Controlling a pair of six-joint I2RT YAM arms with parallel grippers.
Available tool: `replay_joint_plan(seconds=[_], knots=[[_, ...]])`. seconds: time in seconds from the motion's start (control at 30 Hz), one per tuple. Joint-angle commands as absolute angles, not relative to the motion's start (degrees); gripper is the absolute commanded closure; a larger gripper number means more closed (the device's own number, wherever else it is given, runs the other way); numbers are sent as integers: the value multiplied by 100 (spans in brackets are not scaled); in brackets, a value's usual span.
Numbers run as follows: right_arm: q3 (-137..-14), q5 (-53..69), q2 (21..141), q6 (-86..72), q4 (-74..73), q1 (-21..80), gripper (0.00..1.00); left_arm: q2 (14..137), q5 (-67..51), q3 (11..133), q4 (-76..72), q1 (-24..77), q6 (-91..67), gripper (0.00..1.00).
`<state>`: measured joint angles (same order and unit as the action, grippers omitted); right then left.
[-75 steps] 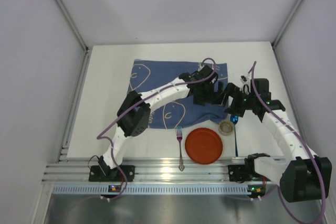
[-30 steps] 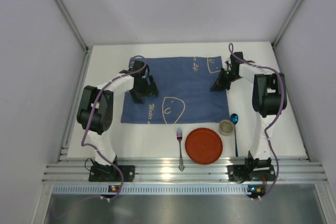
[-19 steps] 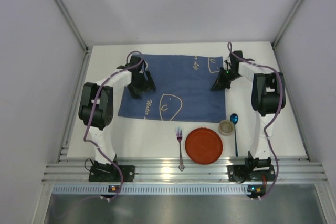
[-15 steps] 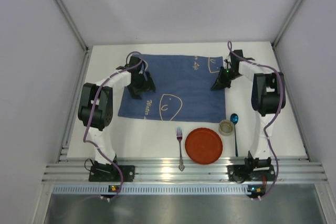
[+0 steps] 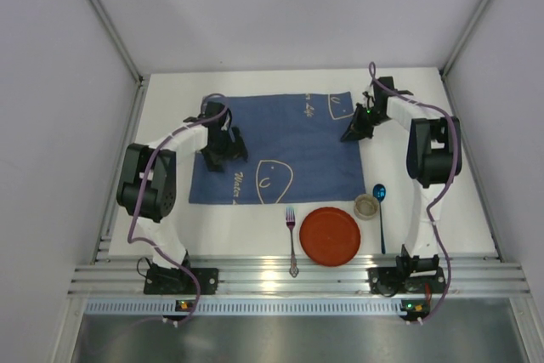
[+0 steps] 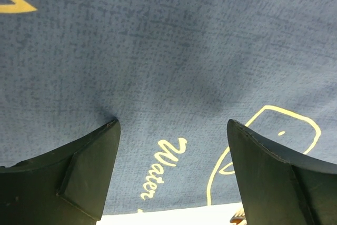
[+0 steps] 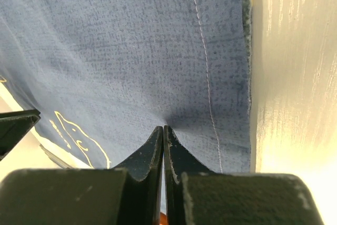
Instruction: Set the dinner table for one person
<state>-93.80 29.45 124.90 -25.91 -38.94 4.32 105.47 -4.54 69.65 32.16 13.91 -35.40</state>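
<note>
With my right gripper (image 7: 163, 128) clenched on the blue cloth (image 5: 285, 146) and my left gripper (image 6: 172, 125) released, cloth flat beneath its jaws, I risk skewing it with a one-sided pull.

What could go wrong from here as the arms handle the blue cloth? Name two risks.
1. The right gripper is shut on a small pinch of the blue cloth with white line drawings while the left gripper stands open, so a pull may skew or bunch it.
2. Its near edge lies close to the silver fork and round red plate; dragging nearer might shove them.
</note>
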Motion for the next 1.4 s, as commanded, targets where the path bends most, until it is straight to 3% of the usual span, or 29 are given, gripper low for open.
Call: replay_joint_plan(seconds=[0.0, 0.17, 0.23, 0.33, 0.37, 0.47, 0.6, 0.83, 1.37], knots=[[-9589, 2997, 12200, -2549, -3911, 404, 100, 10266, -150, 7215, 3638, 1371, -3314, 11], [-9431, 2751, 11366, -2663, -3771, 404, 98, 10160, 220, 8523, 4200, 1380, -3042, 11], [-9299, 2663, 10902, -2768, -3753, 404, 90, 10134, 237, 9025, 4517, 1484, -2980, 11], [-8695, 2339, 9946, -3022, -3587, 439, 56, 9941, 263, 9080, 4667, 1878, -2892, 14], [-8466, 2207, 9662, -3084, -3447, 500, 37, 9793, 377, 8983, 4693, 2046, -2900, 16], [-7543, 1846, 8590, -3217, -3296, 684, 18, 9449, 684, 8281, 4737, 2977, -3084, 16], [-6411, 1635, 7517, -3191, -3410, 773, 15, 8983, 782, 6982, 4641, 4208, -3760, 16], [-5336, 1600, 6101, -3033, -3709, 774, 15, 8938, 791, 6504, 4913, 5816, -4535, 16], [-4808, 1521, 5906, -2628, -3920, 765, 17, 9984, 685, 6399, 4281, 6750, -5422, 19]])
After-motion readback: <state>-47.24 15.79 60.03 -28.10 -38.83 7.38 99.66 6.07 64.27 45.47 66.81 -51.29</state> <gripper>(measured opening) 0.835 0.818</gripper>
